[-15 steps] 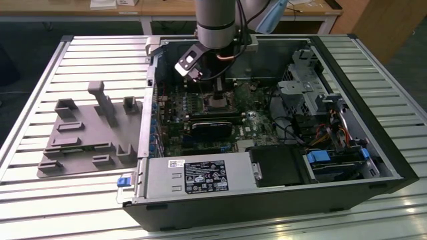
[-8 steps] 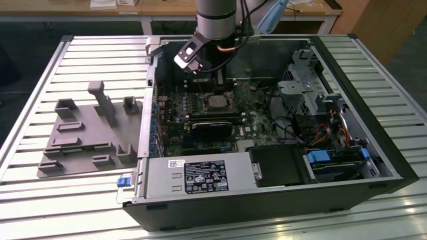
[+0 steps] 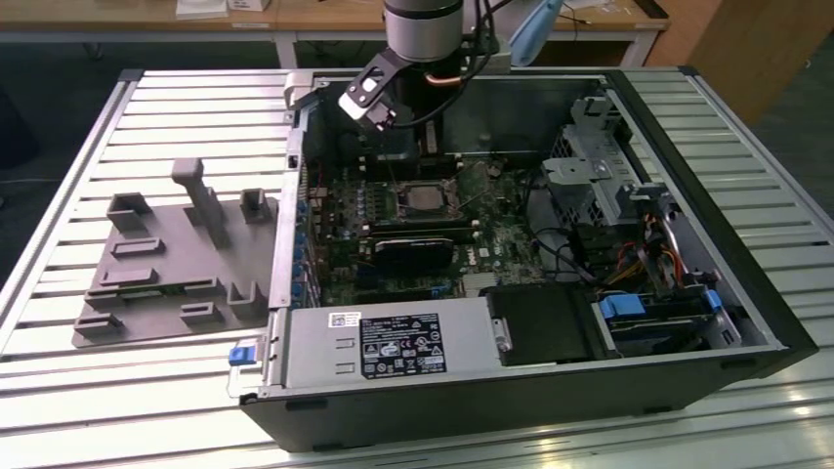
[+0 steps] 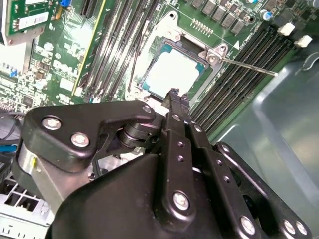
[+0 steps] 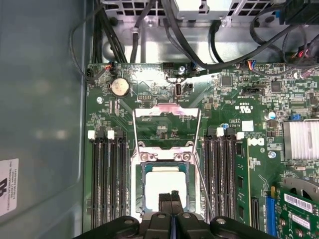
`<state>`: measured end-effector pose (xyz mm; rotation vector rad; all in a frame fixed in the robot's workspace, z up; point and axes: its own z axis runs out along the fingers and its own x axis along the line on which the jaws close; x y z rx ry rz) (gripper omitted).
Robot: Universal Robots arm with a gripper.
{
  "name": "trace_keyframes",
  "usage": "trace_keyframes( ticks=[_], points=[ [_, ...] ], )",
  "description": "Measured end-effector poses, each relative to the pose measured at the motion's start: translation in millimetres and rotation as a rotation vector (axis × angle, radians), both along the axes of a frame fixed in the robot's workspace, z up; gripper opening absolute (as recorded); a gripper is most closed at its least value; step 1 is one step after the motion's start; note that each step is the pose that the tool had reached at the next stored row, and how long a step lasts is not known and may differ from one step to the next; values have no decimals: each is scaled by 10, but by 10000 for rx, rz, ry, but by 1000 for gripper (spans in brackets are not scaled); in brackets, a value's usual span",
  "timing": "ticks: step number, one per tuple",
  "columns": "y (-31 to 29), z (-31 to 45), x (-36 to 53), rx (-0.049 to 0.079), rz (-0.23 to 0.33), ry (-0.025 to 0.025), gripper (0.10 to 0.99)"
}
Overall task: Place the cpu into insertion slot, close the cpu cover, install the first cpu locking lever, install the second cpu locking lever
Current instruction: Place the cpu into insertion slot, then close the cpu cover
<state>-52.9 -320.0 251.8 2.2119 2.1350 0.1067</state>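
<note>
The cpu (image 5: 164, 185), a silver-grey square, lies flat in the insertion slot (image 5: 141, 172) on the green board; it also shows bright in the second wrist view (image 4: 172, 74) and small in the exterior view (image 3: 424, 198). The cpu cover (image 5: 167, 110) stands flipped open behind the slot, with green board showing through its cut-out. Two thin wire locking levers (image 5: 200, 164) are loose beside the slot, one sticking out sideways (image 4: 249, 66). My gripper (image 5: 171, 195) hovers just over the chip's near edge, shut with nothing in it (image 4: 174, 94).
Long memory slots (image 5: 107, 179) flank the socket on both sides. A black card (image 3: 417, 249) and the power supply (image 3: 391, 347) lie nearer the case front. A grey fixture plate (image 3: 170, 264) sits at the exterior view's left. Cables (image 5: 219, 59) cross above the board.
</note>
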Motion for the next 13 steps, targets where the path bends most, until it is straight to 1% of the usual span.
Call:
trace_keyframes(
  ticks=[2, 10, 13],
  points=[
    [0, 12, 0, -2, 0, 1, 106],
    [0, 17, 0, -3, 0, 2, 106],
    [0, 37, 0, -2, 0, 2, 106]
  ],
)
